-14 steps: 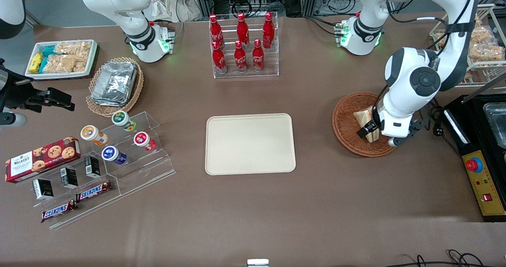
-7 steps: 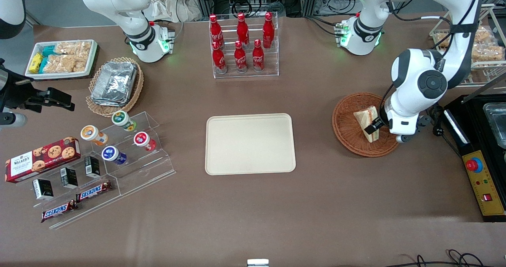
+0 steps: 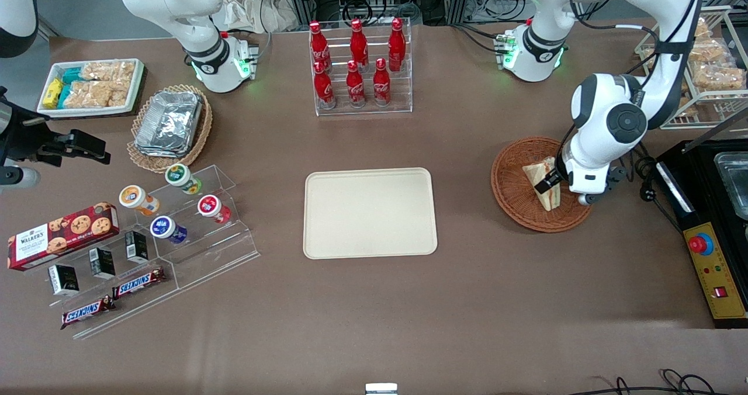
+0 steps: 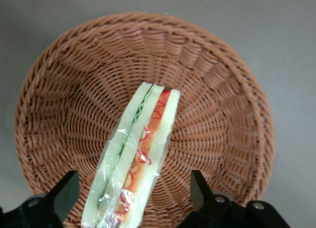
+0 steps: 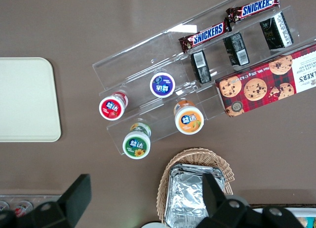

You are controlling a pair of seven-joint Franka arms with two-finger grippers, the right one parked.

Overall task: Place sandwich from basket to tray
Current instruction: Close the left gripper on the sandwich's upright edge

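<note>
— Sandwich (image 4: pixel 136 156)?
— Wrapped in clear film, standing on edge in the basket (image 3: pixel 511 187); white bread, green and orange-red layers. Straddled by the gripper (image 4: pixel 132 196), fingers (image 4: pixel 64 191) spread, not touching.
— Tray (image 3: pixel 370 212)?
— Beige, flat on the table, well apart from the basket, toward the parked arm's end.

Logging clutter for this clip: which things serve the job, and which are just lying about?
Job: sandwich lying in the basket; open gripper straddling it; bare tray.
Lying about: cola bottles, foil containers, cookie box, Snickers bars.
</note>
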